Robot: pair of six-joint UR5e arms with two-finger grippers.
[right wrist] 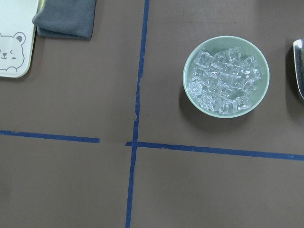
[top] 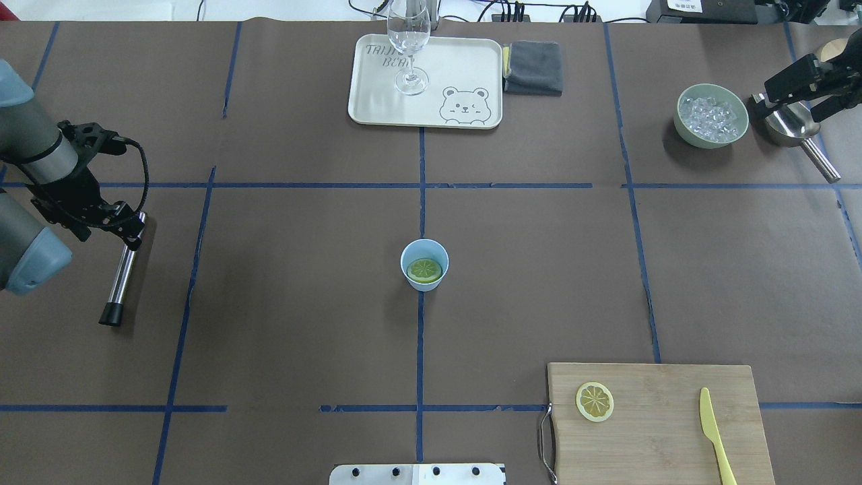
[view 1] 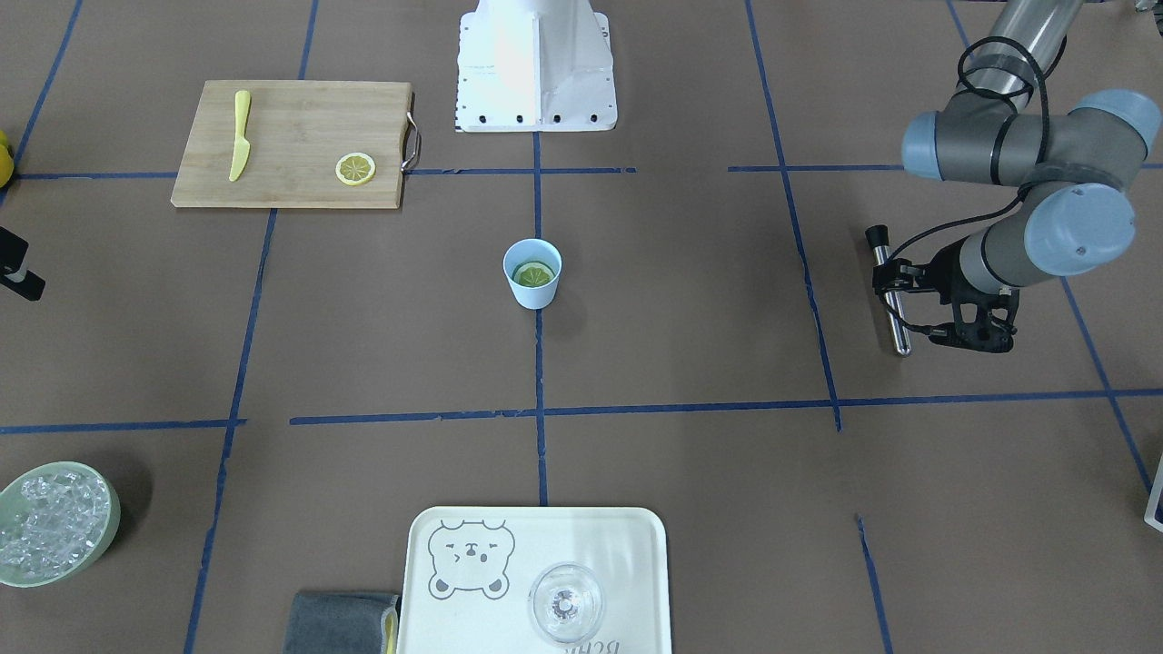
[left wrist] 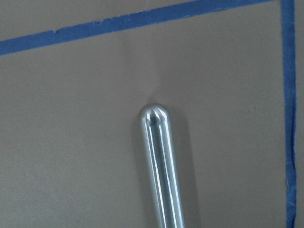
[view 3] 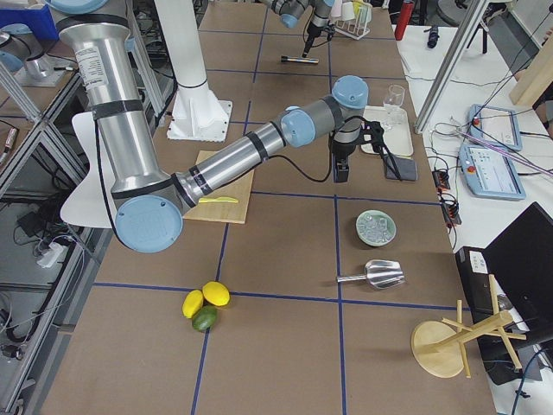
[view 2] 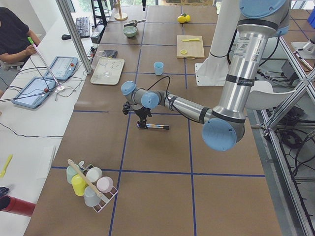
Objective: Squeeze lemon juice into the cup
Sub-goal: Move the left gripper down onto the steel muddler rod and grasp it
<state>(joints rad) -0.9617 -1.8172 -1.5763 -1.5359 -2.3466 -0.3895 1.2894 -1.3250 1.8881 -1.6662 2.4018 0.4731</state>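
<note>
1. Biggest risk, tipping: the cup (view 1: 532,292) stands upright and alone at the table's middle, held by nothing; one lime slice (top: 424,270) lies flat inside it; I judge that any off-centre push down into that narrow mouth could topple it or slide it.
2. Next risk, the tool: the left gripper (top: 133,225) sits at the upper end of a metal rod (top: 122,269) that lies on the table, well apart from the cup; I cannot tell whether the jaws clamp it or only flank it; a loose hold could let it swing or drop on the way.
3. Smaller risk, the second slice (top: 594,401): thin and flat on the cutting board (top: 660,431), so a pinch may slip off its edge; the yellow knife (top: 715,438) lies apart from it on the same board.
4. The right gripper (view 3: 340,173) hangs high, its camera looking down on the bowl of ice (top: 712,143); its jaws are open; nothing shows in it.
5. Surroundings, large to small: tray (top: 377,101), cloth (top: 533,67), scoop (top: 788,128), glass (top: 409,40); all far from the cup; nothing stands between either arm and it.
</note>
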